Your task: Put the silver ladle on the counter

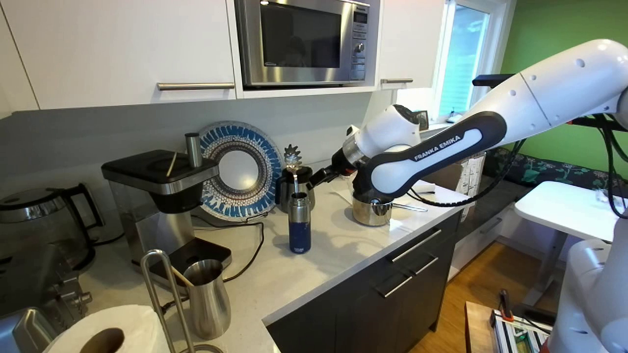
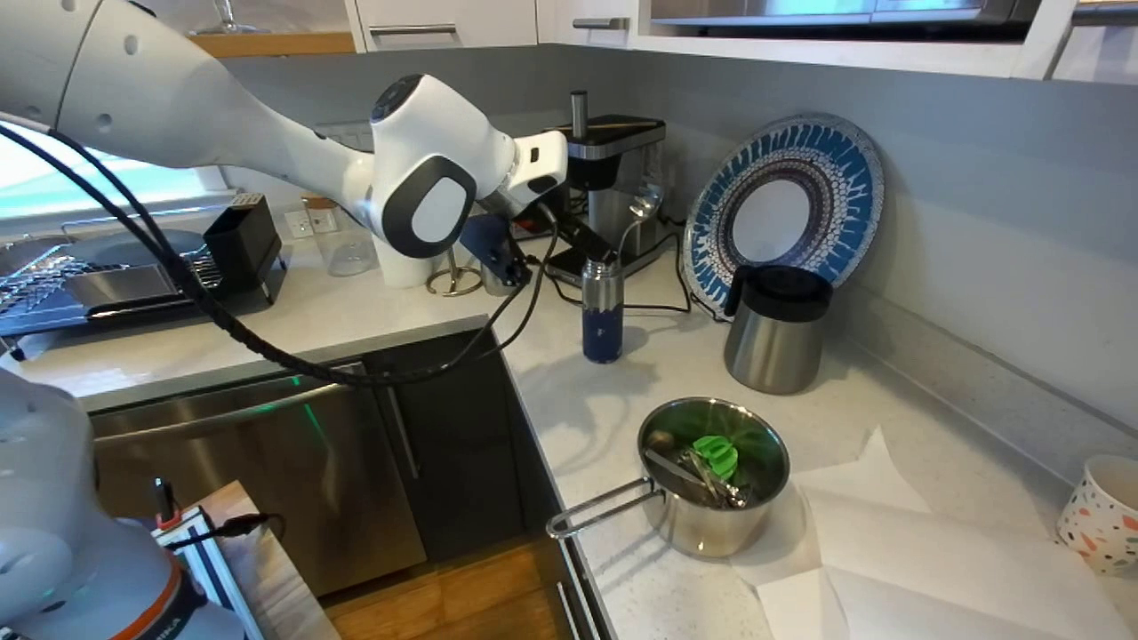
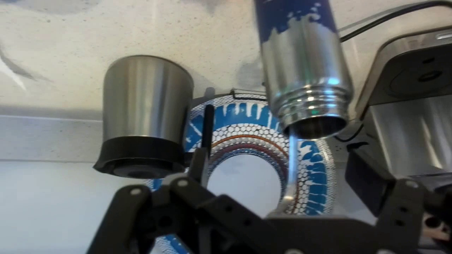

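Find the silver ladle (image 3: 292, 158) in the open mouth of an upright bottle (image 3: 307, 67), with a thin, polished handle rising out of the neck and curving, in an exterior view, to a shiny, rounded upper end. Note on the bottle a screw-threaded steel neck, a smooth bare-metal shoulder and a ragged edge to the deep blue coat below. See the tool (image 3: 279, 157) spread wide near the neck, with black, blocky jaws well apart and a grip on nothing; see the slim handle between in the wrist view, clear of both. Cannot follow the far end there, hidden behind dark linkage. Observe under the bottle a pale table (image 3: 226, 46), flat and finely speckled, with smooth, dark cabinet fronts (image 1: 363, 304) below. See behind the bottle a big round plate (image 2: 772, 218), tilted back before a grey wall (image 2: 978, 204), ringed in streaky blue and netlike white cells around a plain pale centre. Spot near the plate a smooth steel carafe (image 2: 773, 351), near-cylindrical under a black lid. Make out in an exterior view a mirror-bright pot (image 2: 711, 531) with a looped wire handle, holding metal utensils (image 2: 700, 474) and a bright green ridged piece (image 2: 717, 456), with creased white sheets (image 2: 942, 569) beside it. Look past the bottle to a boxy black-and-steel coffee maker (image 1: 159, 171) and a steel pitcher (image 1: 211, 296), broad at the base
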Controlling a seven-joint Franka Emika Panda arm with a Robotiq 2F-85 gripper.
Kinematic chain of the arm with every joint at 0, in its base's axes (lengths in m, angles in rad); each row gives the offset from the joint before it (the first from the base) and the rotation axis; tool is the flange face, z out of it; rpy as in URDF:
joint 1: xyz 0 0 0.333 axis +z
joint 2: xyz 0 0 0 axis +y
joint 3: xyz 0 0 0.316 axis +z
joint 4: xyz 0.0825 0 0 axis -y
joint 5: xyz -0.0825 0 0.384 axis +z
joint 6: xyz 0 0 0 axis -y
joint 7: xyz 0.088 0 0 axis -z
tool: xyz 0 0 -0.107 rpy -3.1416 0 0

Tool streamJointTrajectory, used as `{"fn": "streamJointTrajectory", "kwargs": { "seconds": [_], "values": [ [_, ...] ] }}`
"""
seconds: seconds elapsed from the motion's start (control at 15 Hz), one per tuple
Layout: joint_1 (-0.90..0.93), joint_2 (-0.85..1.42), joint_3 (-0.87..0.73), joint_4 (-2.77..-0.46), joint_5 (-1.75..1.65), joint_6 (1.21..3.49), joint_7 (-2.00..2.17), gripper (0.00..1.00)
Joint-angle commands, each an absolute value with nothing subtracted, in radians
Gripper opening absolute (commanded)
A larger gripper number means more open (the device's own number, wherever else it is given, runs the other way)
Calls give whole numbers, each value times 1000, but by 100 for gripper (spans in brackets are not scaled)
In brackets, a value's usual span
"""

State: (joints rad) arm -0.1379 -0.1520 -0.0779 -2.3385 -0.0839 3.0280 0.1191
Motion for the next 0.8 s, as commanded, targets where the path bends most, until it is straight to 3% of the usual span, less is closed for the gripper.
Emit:
{"fn": "streamJointTrajectory", "kwargs": {
  "seconds": [0.0, 0.27, 0.47, 0.73],
  "values": [
    [-409, -113, 78, -2259, -363, 2998, 387, 100],
    [-615, -191, 277, -2195, -657, 2835, 695, 100],
    [-558, -187, 356, -2175, -706, 2699, 829, 100],
    [-541, -178, 403, -2173, -687, 2700, 859, 100]
  ]
}}
